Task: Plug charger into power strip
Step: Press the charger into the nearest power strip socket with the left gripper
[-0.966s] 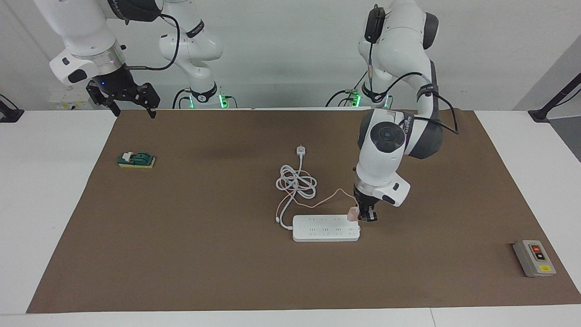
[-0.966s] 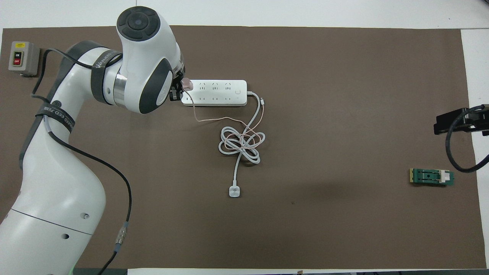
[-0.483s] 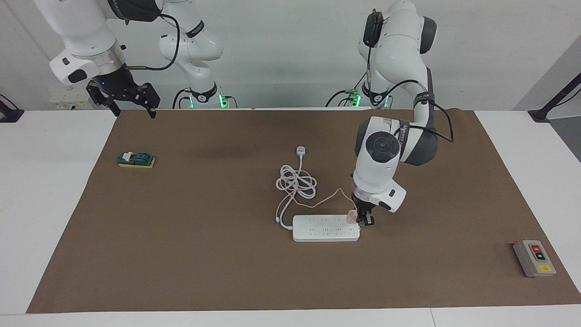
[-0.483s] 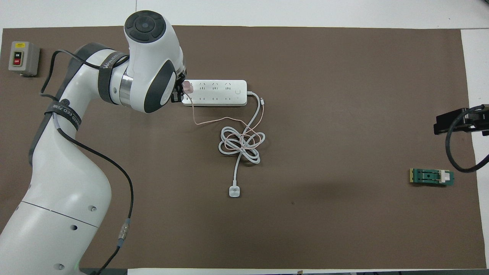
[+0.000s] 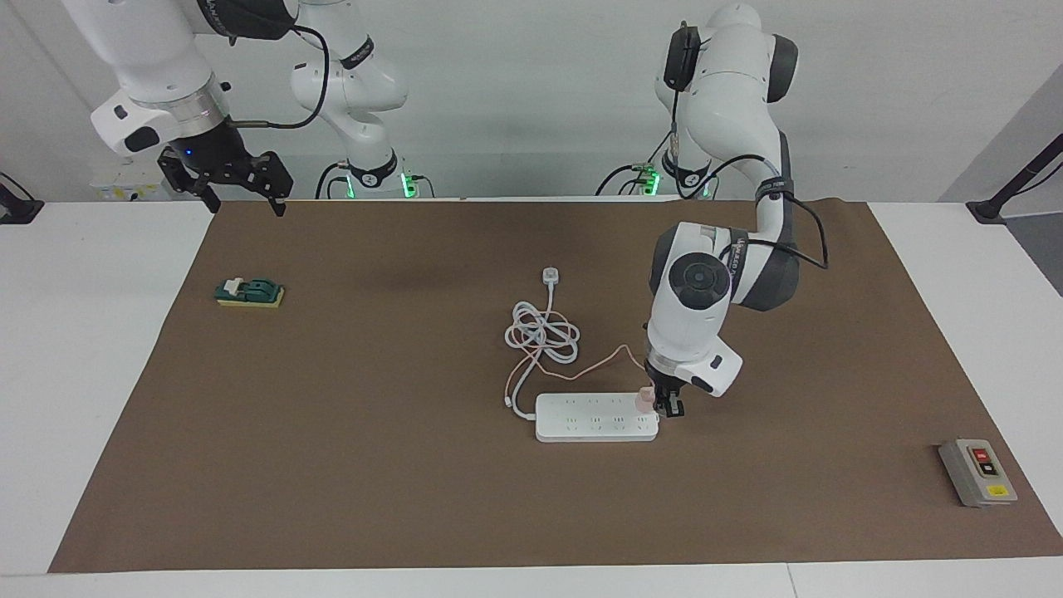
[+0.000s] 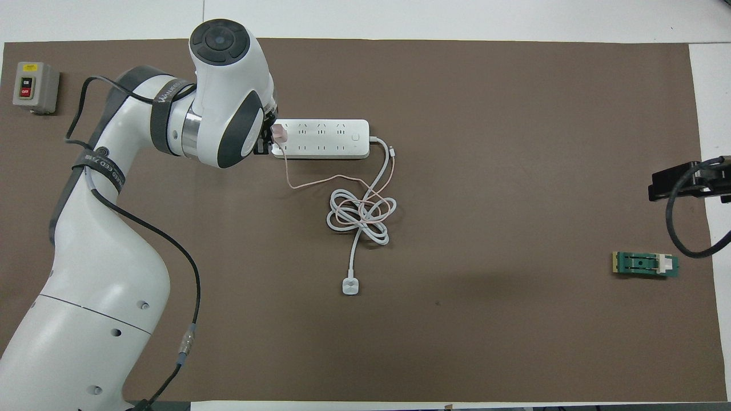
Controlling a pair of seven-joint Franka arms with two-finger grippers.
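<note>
The white power strip (image 5: 594, 423) (image 6: 325, 140) lies flat near the middle of the brown mat. The pale-pink charger (image 5: 644, 400) (image 6: 279, 133) stands against the top of the strip at its end toward the left arm's side, over the row of sockets nearer the robots. My left gripper (image 5: 660, 405) (image 6: 268, 138) points straight down and is shut on the charger. The charger's thin pink cable (image 5: 594, 365) trails back to the cord coil. My right gripper (image 5: 245, 205) (image 6: 679, 181) hangs open over the mat's right side, holding nothing.
The strip's thick white cord lies coiled (image 5: 541, 336) (image 6: 360, 217) nearer the robots and ends in a small white plug (image 5: 549, 274) (image 6: 350, 285). A grey switch box (image 5: 977, 472) (image 6: 35, 87) sits at the left arm's end. A green block (image 5: 249, 292) (image 6: 645, 265) lies under the right arm.
My left gripper has come down with the charger, from just above the strip's end to against its top. The right arm has not moved.
</note>
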